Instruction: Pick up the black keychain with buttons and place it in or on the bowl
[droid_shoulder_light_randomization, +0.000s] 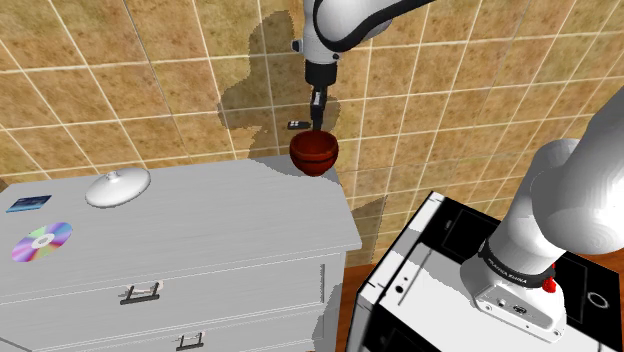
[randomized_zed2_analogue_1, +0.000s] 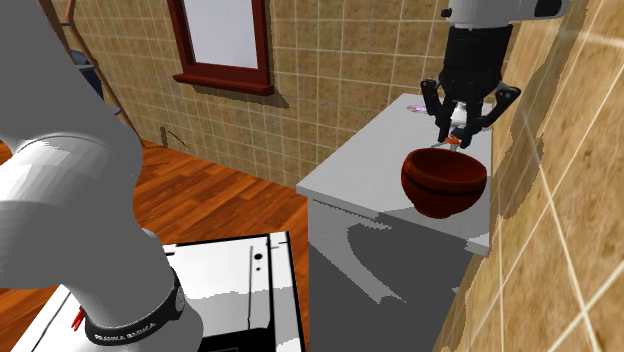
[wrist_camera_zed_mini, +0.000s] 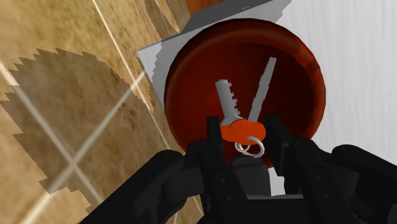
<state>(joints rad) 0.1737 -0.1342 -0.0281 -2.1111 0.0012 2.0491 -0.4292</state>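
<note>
A dark red bowl (droid_shoulder_light_randomization: 314, 152) stands on the far right corner of the white dresser (droid_shoulder_light_randomization: 200, 215), close to the tiled wall. My gripper (droid_shoulder_light_randomization: 318, 112) hangs straight above it, shut on the keychain (wrist_camera_zed_mini: 238, 130). The keychain has an orange-red piece, a small metal ring and two grey keys. Both keys point down into the bowl (wrist_camera_zed_mini: 191, 70) in the wrist view. The black fingers (wrist_camera_zed_mini: 213, 130) clasp the orange-red piece from both sides. In the second exterior view the gripper (randomized_zed2_analogue_1: 458, 135) holds the keychain (randomized_zed2_analogue_1: 455, 143) just over the rim of the bowl (randomized_zed2_analogue_1: 444, 180).
On the dresser lie a white domed lid (droid_shoulder_light_randomization: 118, 187), a disc (droid_shoulder_light_randomization: 42, 241) and a blue card (droid_shoulder_light_randomization: 29, 203), all far from the bowl. The tiled wall (droid_shoulder_light_randomization: 450, 110) rises right behind the bowl. The stand (droid_shoulder_light_randomization: 420, 290) sits beside the dresser.
</note>
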